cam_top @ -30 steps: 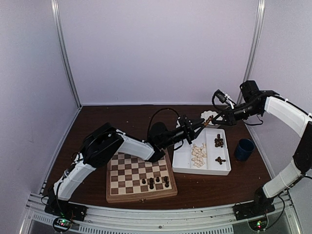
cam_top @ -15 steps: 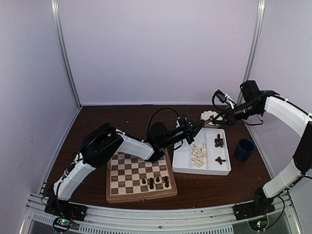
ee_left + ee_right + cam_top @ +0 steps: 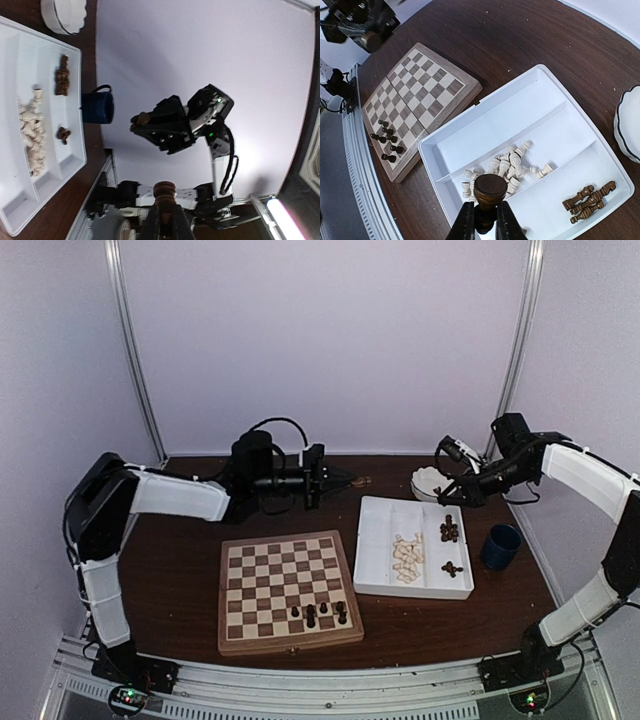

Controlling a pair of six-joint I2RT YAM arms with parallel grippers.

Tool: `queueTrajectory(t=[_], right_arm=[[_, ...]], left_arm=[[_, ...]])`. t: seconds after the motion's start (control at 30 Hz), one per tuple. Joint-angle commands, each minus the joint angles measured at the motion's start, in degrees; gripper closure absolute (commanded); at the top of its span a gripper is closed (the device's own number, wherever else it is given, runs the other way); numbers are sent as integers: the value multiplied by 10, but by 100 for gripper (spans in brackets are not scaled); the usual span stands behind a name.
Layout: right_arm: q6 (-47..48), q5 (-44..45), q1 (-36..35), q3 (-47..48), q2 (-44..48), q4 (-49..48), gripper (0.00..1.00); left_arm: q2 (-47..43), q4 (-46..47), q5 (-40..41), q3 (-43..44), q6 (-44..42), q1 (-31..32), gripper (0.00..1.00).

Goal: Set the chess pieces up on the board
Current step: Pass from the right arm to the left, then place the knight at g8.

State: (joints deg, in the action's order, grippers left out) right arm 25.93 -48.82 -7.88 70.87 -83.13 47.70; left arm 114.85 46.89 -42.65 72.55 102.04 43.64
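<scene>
The board point(image 3: 285, 590) lies at the front middle with several dark chess pieces point(image 3: 318, 615) on its near rows. It also shows in the right wrist view point(image 3: 415, 95). My left gripper point(image 3: 352, 480) is held level above the table behind the board, shut on a dark brown piece point(image 3: 165, 192). My right gripper point(image 3: 447, 490) hovers over the far edge of the white tray point(image 3: 380, 540), shut on a dark brown piece point(image 3: 489, 192). Cream pieces point(image 3: 512, 162) lie in the tray's middle slot and dark pieces point(image 3: 587, 197) in its right slot.
A blue cup point(image 3: 500, 546) stands right of the tray. A white scalloped bowl point(image 3: 430, 480) sits behind the tray, close under my right gripper. The enclosure walls and metal posts close in the back and sides.
My left arm has swung from the tray's far edge, where it met the right gripper, back and left to behind the board. The right gripper has barely moved.
</scene>
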Motion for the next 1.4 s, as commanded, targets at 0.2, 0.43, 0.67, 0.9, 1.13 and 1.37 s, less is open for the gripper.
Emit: queueTrajectory(t=[0.2,0.43,0.67,0.9,1.13,1.37], right_arm=[[23,45,3,-38,9,-30,87],[22,41,3,-40,-8,-35,86],[23,42,3,-39,-21,-35,86],[24,41,3,-37,-27,-32,86],[24,42,3,-36,-27,-30,86],[27,48,2,-42,-19,-29,86]], left_arm=[[-209,-1095,154,168,-795,-28,100],[-278,-1238,243,101,-880,-2,100],[-293,-1240,283,35,-856,102,100],[-279,-1215,305,0,-835,162,100],[-247,-1171,361,-4,-801,193,100],[-229,-1136,388,-10,-749,208,100]])
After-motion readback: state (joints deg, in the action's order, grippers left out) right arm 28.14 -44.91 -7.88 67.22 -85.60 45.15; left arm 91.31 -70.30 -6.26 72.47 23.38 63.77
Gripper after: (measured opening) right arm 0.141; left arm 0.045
